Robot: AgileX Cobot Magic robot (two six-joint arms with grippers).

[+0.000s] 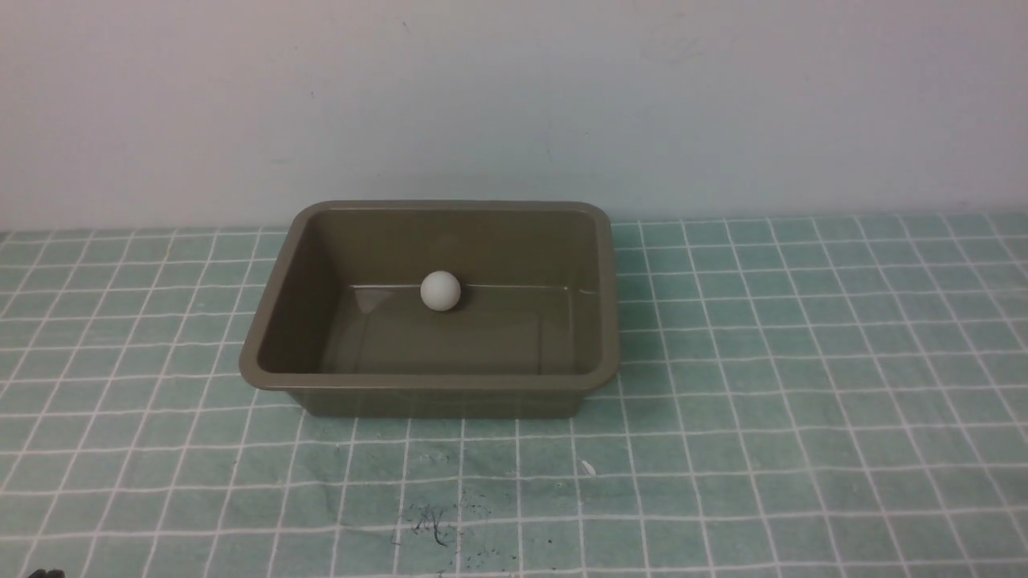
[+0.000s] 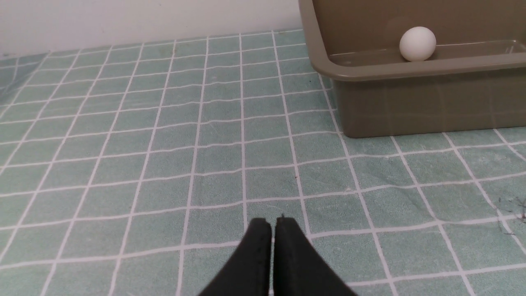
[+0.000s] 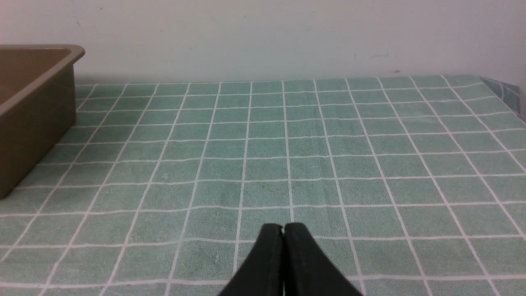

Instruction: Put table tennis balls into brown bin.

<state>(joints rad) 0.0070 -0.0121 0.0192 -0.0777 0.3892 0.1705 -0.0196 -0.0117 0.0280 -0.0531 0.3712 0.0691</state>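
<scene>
The white table tennis ball point(image 1: 440, 291) rests inside the brown bin point(image 1: 273, 321), on its floor against the far wall. In the left wrist view the ball point(image 2: 417, 43) shows over the bin's near rim point(image 2: 411, 70). My left gripper point(image 2: 273, 224) is shut and empty, low over the cloth, well short of the bin. My right gripper point(image 3: 283, 229) is also shut with nothing in it, off to the right of the bin point(image 3: 33, 119). Neither gripper appears in the front view.
A green cloth with a white grid point(image 1: 803, 361) covers the table. A pale wall point(image 1: 514, 96) rises just behind the bin. Dark scribble marks point(image 1: 430, 526) sit on the cloth near the front edge. The table's right corner point(image 3: 499, 88) shows in the right wrist view.
</scene>
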